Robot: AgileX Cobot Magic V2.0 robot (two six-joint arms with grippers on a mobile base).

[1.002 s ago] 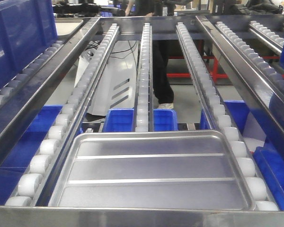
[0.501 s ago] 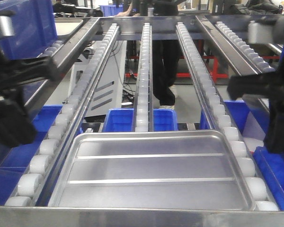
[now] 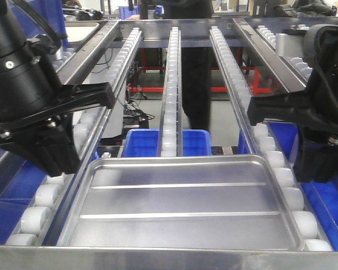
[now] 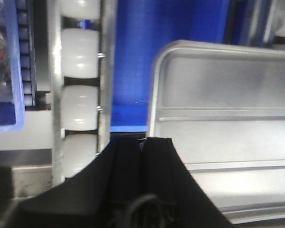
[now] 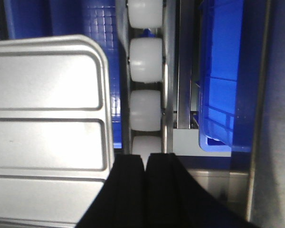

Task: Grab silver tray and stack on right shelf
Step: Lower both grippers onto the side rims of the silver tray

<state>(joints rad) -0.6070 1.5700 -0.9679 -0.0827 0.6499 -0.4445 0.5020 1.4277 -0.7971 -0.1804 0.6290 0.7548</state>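
The silver tray (image 3: 180,208) lies flat at the low near end of the middle shelf (image 3: 169,79), its near rim up against the shelf's brushed-steel front bar (image 3: 169,260); its two long raised ribs run across from left to right. It sits between the two outer rails of white rollers (image 3: 48,194), with the middle rail ending at its far rim; blue bins (image 3: 142,143) show below the rack beyond it.

The left arm (image 3: 22,73) hangs over the left roller rail beside the tray's far left corner; the right arm (image 3: 321,112) hangs over the right rail beside the far right corner; in the front view neither is seen touching the tray.

In the left wrist view the left gripper (image 4: 142,142) has its two black fingers pressed together with only a thin seam between them, and it holds nothing; the tips sit over the tray's left rim, and whether they touch it cannot be told. A strip of blue shows between that rim and the roller rail.

In the right wrist view the right gripper (image 5: 145,159) is likewise closed finger to finger and empty; its tips sit over the right rail, just beside the tray; a blue crate (image 5: 223,85) lies beyond the rail.

A person's dark trouser legs (image 3: 198,84) stand behind the far end of the rack.
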